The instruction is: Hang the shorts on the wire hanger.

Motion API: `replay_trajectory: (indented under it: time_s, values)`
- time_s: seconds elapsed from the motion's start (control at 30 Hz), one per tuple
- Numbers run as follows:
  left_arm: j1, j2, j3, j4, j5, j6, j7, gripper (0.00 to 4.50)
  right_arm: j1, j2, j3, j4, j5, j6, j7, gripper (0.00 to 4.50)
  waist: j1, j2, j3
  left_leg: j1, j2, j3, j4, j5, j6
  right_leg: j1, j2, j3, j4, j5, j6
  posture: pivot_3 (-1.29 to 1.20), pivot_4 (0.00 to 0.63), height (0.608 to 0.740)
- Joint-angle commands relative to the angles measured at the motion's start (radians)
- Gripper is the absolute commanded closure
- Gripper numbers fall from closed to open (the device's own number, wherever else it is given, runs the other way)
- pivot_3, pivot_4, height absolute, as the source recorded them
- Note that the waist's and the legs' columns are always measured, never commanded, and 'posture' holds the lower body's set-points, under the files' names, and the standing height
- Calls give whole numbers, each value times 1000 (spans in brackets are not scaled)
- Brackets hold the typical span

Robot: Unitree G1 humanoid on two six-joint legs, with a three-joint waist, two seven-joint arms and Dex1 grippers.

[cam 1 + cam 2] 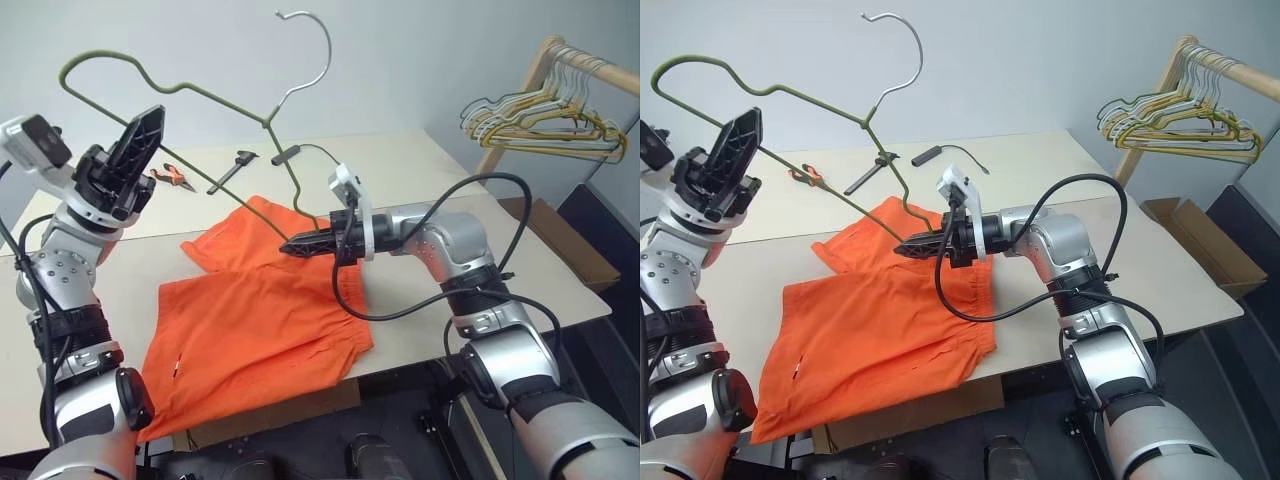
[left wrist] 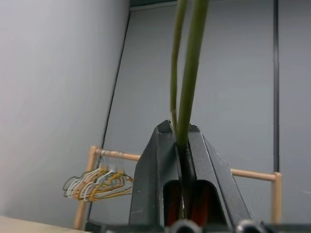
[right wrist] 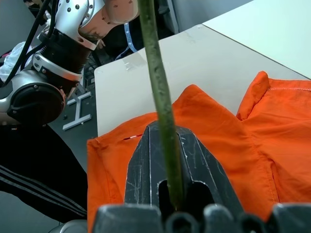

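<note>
Hanger (image 1: pixel 190 90) is up in the air above the table (image 1: pixel 560 270), hook (image 1: pixel 310 50) topmost — held at both ends. Left gripper (image 2: pixel 181 141) has its jaws clenched on the wire at one shoulder; right gripper (image 3: pixel 165 141) jaws clenched on the wire at the lower end, just above the shorts (image 1: pixel 250 330). Shorts lie flat on the table, one leg hanging over the near edge. Yellow and pale hangers (image 1: pixel 540 125) hang on a wooden rail to the right.

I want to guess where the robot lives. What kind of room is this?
Probably a robot practice room or lab, not a home. A plain pale table stands by bare grey walls, orange shorts lie on it, a wooden rack of spare hangers stands beside it, and a cardboard box sits on the floor.
</note>
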State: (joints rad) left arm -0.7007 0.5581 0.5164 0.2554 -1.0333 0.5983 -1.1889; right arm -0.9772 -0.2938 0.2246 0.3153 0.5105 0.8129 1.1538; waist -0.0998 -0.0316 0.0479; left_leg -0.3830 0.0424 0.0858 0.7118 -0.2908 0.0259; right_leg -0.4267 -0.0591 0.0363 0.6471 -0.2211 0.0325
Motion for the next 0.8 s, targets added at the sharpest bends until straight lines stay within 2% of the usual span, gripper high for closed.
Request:
replay_trajectory:
  time_s: [0.03,0.1,0.3,0.43,0.53,0.67,0.8]
  values:
    - [6,4,-36,-46,28,-15,3,3937,-23,-8,-52,-20,11,7,-18,4500,0,0,0,0,0,0,0,0,0,0,0,0,0,0,0,-45,0,740]
    - [16,5,-52,-52,48,-23,7,3401,-24,-6,-68,-25,22,17,-28,4500,0,0,0,0,0,0,0,0,0,0,0,0,0,0,0,-42,0,740]
    - [83,54,-152,-73,185,-35,29,1354,-13,-29,-154,-81,70,78,-90,4500,2,0,0,-1,0,0,0,0,0,0,0,0,0,0,0,-41,0,740]
    - [172,113,-247,-109,341,-86,56,9,58,-114,-237,-202,132,206,-152,4500,5,0,0,-1,0,0,-1,0,0,-1,0,0,-1,0,0,-39,0,740]
    - [230,168,-316,-174,460,-164,49,9,145,-214,-335,-310,225,393,-199,4500,13,0,0,-2,0,0,-1,0,0,-1,-1,-1,-1,0,0,-43,0,740]
    - [279,215,-338,-265,475,-194,-5,9,298,-328,-473,-469,361,590,-240,4500,31,1,0,-2,1,3,-1,-2,1,-2,-1,0,-7,0,0,-70,0,740]
    - [296,294,-417,-323,568,-242,-61,9,483,-485,-573,-601,510,788,-275,4500,33,3,-1,-1,1,7,-2,-2,1,-1,0,-1,-7,-1,-1,-95,0,740]
